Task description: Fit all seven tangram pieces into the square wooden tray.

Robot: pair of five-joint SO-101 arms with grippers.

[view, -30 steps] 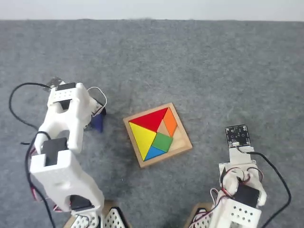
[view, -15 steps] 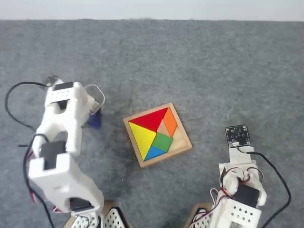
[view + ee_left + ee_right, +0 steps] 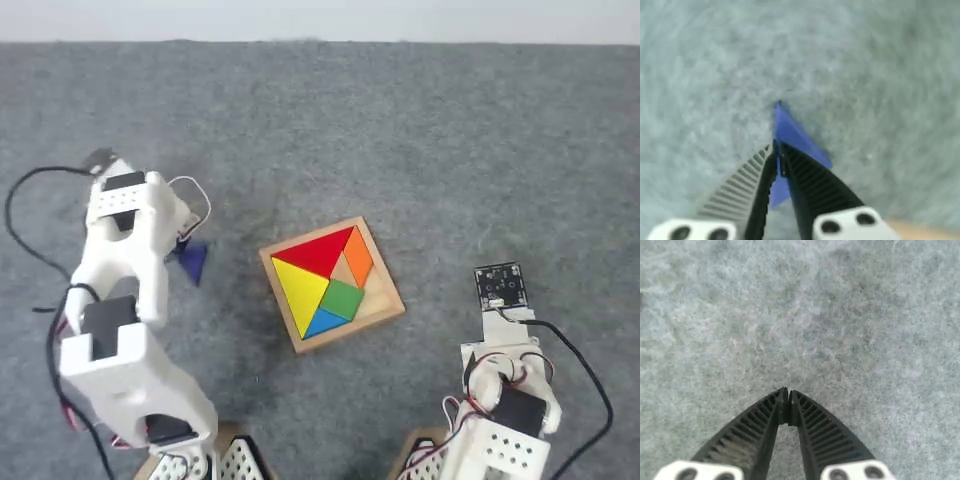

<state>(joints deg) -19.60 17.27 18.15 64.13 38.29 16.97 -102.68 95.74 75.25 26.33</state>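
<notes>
At the left side of the grey-covered bench (image 3: pixel 450 150), the left hand (image 3: pixel 778 147) is shut, empty, right over a dark blue triangle (image 3: pixel 790 131). The left wrist view shows the 2 ribbed fingers (image 3: pixel 810 175) shut together over the flat piece, with its pointed tip sticking out past the fingertips over the grey surface. In the high view this blue triangle (image 3: pixel 192 260) shows just beside the white body of the left arm (image 3: pixel 125 260) and well apart from the square wooden tray (image 3: pixel 378 298), which lies to its right near the middle of the bench. Whether the piece touches the bench I cannot tell.

Inside the tray, which sits turned at an angle, lie 5 pieces: a red triangle (image 3: pixel 320 252) along the far side, a yellow triangle (image 3: pixel 298 282) along the left side, an orange piece (image 3: pixel 360 255) near the far right corner, a green square (image 3: pixel 344 298) at the middle, and a light blue triangle (image 3: pixel 325 322) toward the near corner. Bare wood shows between the red, orange and green pieces and along the tray's right side.

Near the bench's right front, the right hand (image 3: pixel 788 391) has its fingers pressed together, holding nothing, above bare grey surface.
</notes>
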